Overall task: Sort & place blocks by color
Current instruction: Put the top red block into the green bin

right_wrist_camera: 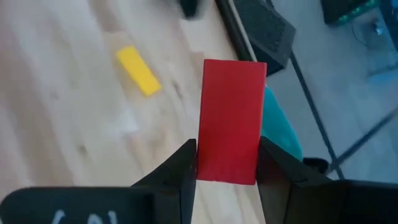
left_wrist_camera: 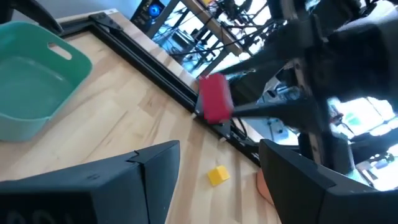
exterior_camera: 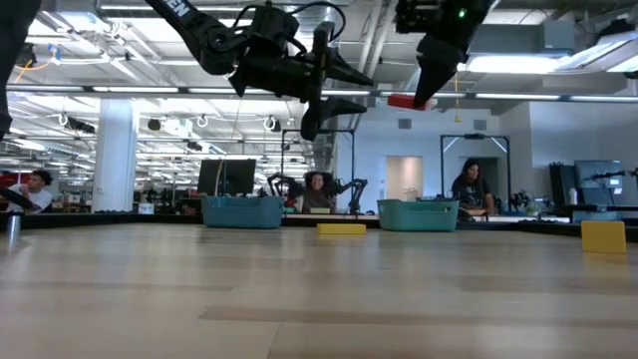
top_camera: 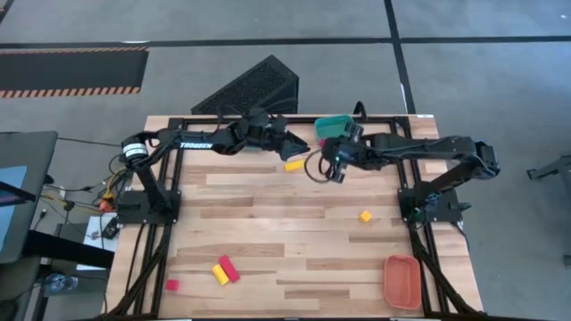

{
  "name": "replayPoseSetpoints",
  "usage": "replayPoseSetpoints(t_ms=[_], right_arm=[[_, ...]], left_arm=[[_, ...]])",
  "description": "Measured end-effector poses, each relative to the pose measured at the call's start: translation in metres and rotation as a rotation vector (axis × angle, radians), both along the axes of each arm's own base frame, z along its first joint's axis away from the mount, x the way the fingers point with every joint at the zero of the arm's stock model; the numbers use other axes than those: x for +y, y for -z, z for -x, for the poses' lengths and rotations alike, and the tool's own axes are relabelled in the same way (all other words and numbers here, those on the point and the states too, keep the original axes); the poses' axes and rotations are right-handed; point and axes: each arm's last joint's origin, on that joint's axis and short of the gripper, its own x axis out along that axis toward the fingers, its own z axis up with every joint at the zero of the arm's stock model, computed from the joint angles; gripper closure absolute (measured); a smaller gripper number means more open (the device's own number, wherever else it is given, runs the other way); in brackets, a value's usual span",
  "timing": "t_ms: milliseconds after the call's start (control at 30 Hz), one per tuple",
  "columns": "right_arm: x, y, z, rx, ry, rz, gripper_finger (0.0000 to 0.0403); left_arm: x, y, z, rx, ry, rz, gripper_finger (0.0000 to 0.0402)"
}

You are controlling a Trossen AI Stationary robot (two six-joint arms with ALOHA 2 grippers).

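My right gripper (right_wrist_camera: pixel 227 158) is shut on a red bar block (right_wrist_camera: pixel 231 127) and hangs high above the table's far middle (exterior_camera: pixel 427 85), next to the teal bin (top_camera: pixel 335 127). My left gripper (left_wrist_camera: pixel 219 149) is open and empty. It hovers just left of the right one (top_camera: pixel 302 144) and faces the red block (left_wrist_camera: pixel 216 98). A yellow bar (top_camera: pixel 293 165) lies flat on the table below both grippers. A yellow cube (top_camera: pixel 365 216) sits right of the middle. Near the front left edge lie a yellow bar (top_camera: pixel 219 274), a red bar (top_camera: pixel 229 267) and a red cube (top_camera: pixel 171 284). My right gripper pinches the red bar between its two fingers, which press on the two long sides at one end (right_wrist_camera: pixel 230 169). The rest of the bar sticks out past the fingertips (right_wrist_camera: pixel 186 162). The fingers slant down from the table's right side. The bar is lifted clear of the table (exterior_camera: pixel 404 101).
An orange bin (top_camera: pixel 401 279) stands at the front right corner. In the low view a second teal bin (exterior_camera: pixel 242 210) stands at the far edge beside the teal bin (exterior_camera: pixel 419 213). A black slatted object (top_camera: pixel 254 85) lies beyond the table. People sit in the room behind.
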Motion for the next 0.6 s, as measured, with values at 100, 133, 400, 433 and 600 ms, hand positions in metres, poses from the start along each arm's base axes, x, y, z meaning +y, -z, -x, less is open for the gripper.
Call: replayPoseSetpoints(t_ms=[100,133,400,433,600], right_arm=[[-0.02,0.005,0.001,-0.011,0.027,0.029,0.0263],[-0.029,0.008,0.002,-0.029,0.031,0.039,0.0261],[-0.122,0.056,0.03,-0.276,0.211,-0.065,0.026],[-0.132,0.061,0.032,-0.298,0.241,-0.087,0.0259],[-0.166,0.088,0.041,-0.319,0.335,-0.195,0.0239]], left_arm=[[0.001,0.0,0.001,-0.001,0.006,0.028,0.0194],[0.001,-0.001,0.001,-0.001,0.013,0.037,0.0194],[-0.006,-0.016,0.016,0.082,-0.012,0.03,0.0194],[-0.007,-0.019,0.021,0.114,-0.039,0.01,0.0194],[-0.015,-0.031,0.05,0.316,-0.137,-0.11,0.0194]])
